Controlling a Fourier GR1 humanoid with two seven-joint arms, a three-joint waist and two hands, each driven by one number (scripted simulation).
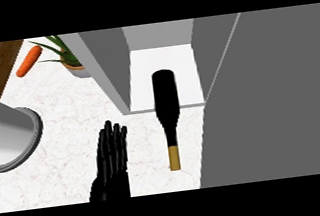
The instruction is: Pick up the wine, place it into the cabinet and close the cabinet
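Closest in, the black left hand [110, 156] sits over the white marbled surface [60, 122], fingers straight and pressed together, holding nothing. Just right of it lies the dark wine bottle with a gold-capped neck [167, 113], base inside the open grey cabinet [106, 66], neck sticking out. Farther back: potted green plant [63, 54], orange carrot [29, 61].

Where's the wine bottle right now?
In the head view the wine bottle lies at centre, its base inside the open cabinet and its gold-topped neck sticking out over the counter, just right of the left hand.
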